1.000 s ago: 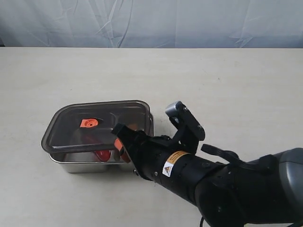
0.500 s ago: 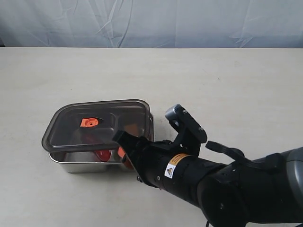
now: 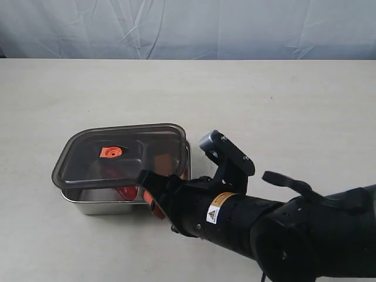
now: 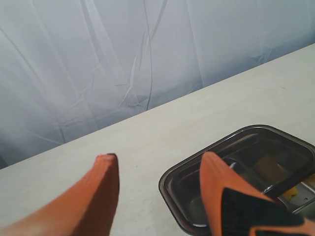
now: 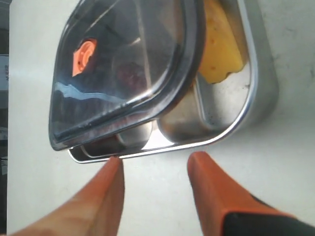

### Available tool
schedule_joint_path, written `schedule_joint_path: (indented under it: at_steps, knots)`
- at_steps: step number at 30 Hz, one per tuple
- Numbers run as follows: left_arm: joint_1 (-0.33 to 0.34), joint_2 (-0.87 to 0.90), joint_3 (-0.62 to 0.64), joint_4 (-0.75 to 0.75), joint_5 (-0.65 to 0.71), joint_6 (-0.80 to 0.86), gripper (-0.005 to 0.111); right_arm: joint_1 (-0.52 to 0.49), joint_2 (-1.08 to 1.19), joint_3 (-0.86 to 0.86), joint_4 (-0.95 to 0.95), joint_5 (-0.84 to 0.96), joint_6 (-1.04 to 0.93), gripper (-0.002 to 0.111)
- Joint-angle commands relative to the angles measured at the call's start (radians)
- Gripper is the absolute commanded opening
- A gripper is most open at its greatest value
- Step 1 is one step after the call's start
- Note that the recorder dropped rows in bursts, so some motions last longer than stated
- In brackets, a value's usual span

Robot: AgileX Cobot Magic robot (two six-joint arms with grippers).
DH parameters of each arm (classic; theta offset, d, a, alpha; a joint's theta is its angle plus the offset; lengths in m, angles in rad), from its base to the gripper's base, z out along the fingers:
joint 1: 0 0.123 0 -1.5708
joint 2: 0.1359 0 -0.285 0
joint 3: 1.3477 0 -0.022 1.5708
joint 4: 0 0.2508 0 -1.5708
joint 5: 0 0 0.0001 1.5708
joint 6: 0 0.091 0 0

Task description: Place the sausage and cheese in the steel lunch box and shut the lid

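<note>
Nearest the camera on the right, the black right arm (image 3: 276, 229) fills the corner and runs off the picture's edge, so its base is cut off. At its tip the right gripper (image 5: 156, 160) has its orange fingers (image 5: 110, 196) spread apart with only bare table between them, just short of the near right corner of the lunch box (image 3: 106, 207). That steel box lies with its long axis running left to right, near the left of the table (image 3: 282, 100). The lid (image 3: 135, 153) lies along the same line but rests skewed on top, not pressed home: it overhangs the left end and leaves the right end partly uncovered. Its orange tab (image 3: 110, 153) faces up. The cheese (image 5: 220, 46) sits in the right compartment, half out from under the lid's edge, so which way its narrow end points cannot be told. The sausage (image 3: 126, 191) shows its red near end bare past the lid's near edge and the rest dimly through the dark plastic, left of the divider by the near wall; its direction is hard to make out. The left gripper (image 4: 158, 157) is out of the wide view; its own camera shows its orange fingers wide apart and holding nothing, above the table with one corner of the box beyond them. Farthest off hangs a pale wrinkled curtain (image 3: 188, 29).
</note>
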Motion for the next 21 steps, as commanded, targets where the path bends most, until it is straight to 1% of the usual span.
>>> schedule_joint_path:
  at_steps: [1,9,13,14,16,19,20,21]
  knots:
    - [-0.009,-0.006,-0.005,-0.003,-0.013,-0.005,0.049,-0.002,-0.07,0.027,-0.009,0.013,-0.043,0.044]
    - [-0.009,-0.006,-0.005,-0.003,-0.013,-0.005,0.049,-0.004,-0.182,0.189,0.08,0.012,-0.048,0.044]
    - [-0.009,-0.006,-0.005,-0.003,-0.013,-0.005,0.049,-0.004,-0.245,0.237,0.075,-0.048,-0.092,0.041]
    - [-0.009,-0.006,-0.005,-0.003,-0.013,-0.005,0.049,-0.004,-0.264,0.237,0.073,-0.064,-0.135,0.039]
    - [-0.009,-0.006,-0.005,-0.003,-0.013,-0.005,0.049,-0.004,-0.303,0.221,0.073,-0.069,-0.234,0.03]
    - [-0.009,-0.006,-0.005,-0.003,-0.013,-0.005,0.049,-0.004,-0.349,0.189,0.086,-0.049,-0.397,0.009]
    - [-0.009,-0.006,-0.005,-0.003,-0.013,-0.005,0.049,-0.004,-0.361,0.179,0.089,-0.046,-0.441,0.0]
    - [-0.009,-0.006,-0.005,-0.003,-0.013,-0.005,0.049,-0.004,-0.371,0.171,0.095,-0.046,-0.467,0.0]
